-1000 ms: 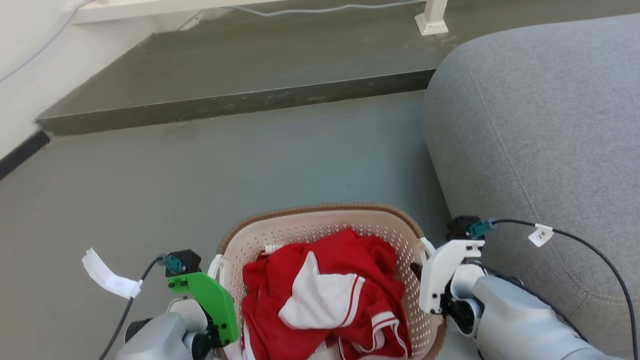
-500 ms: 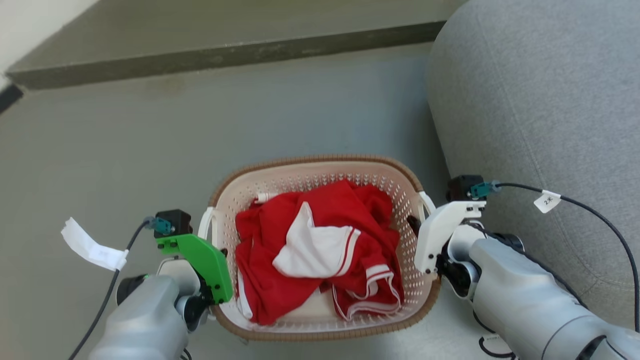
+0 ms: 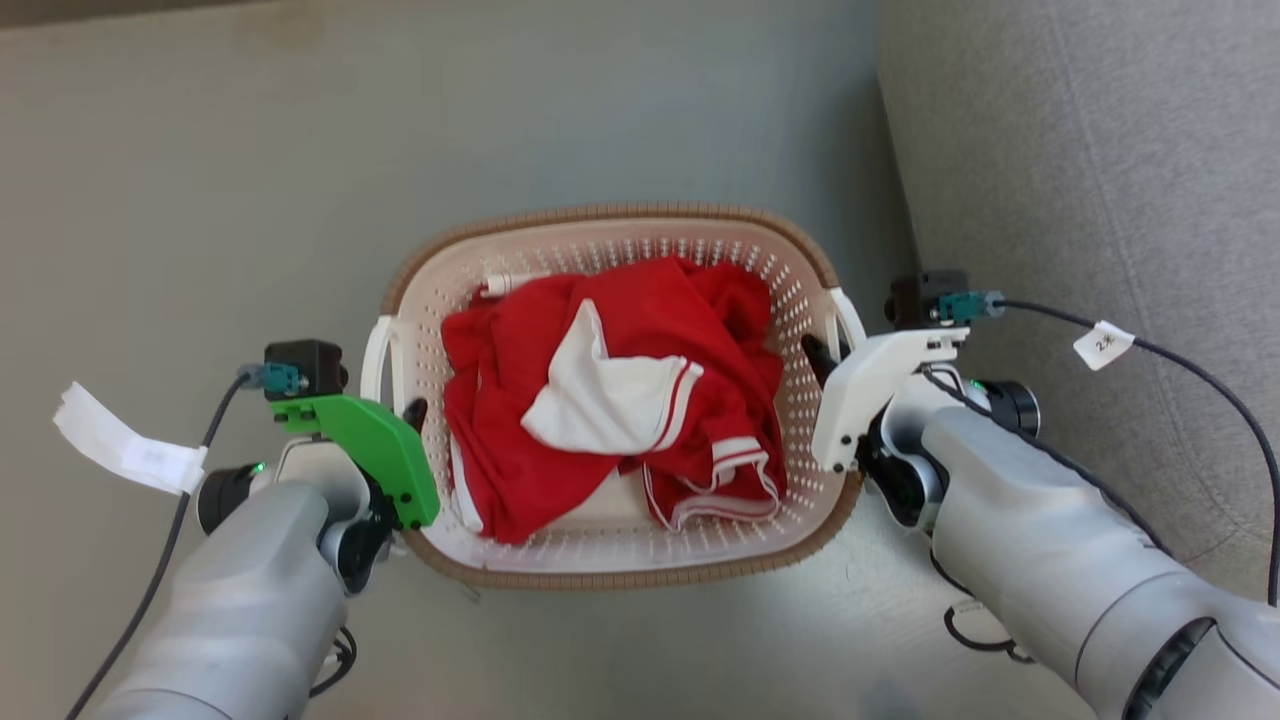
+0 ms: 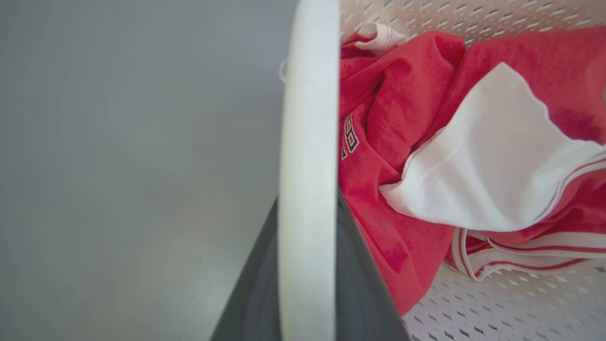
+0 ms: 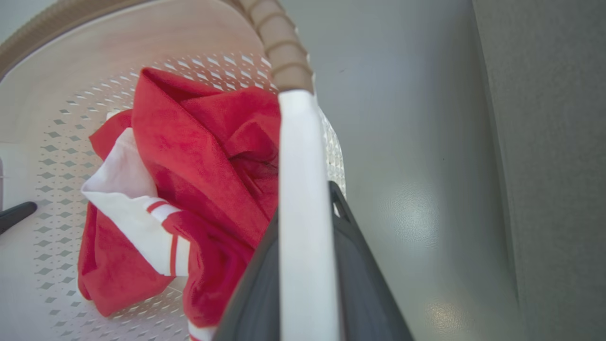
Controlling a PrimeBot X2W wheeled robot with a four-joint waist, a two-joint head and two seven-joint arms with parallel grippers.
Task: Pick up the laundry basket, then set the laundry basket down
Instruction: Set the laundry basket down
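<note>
I see the small cream-white perforated plastic laundry basket, with its brown woven-look rim, centred between both arms over the smooth grey floor. It lies just beside the grey fabric sofa. I cannot tell whether its base touches the floor.

The left gripper is clamped on the white left handle, one dark finger on each side of the bar. The right gripper is clamped likewise on the white right handle, with one finger inside the basket wall. A crumpled red-and-white jersey lies inside the basket, covering most of its bottom.
</note>
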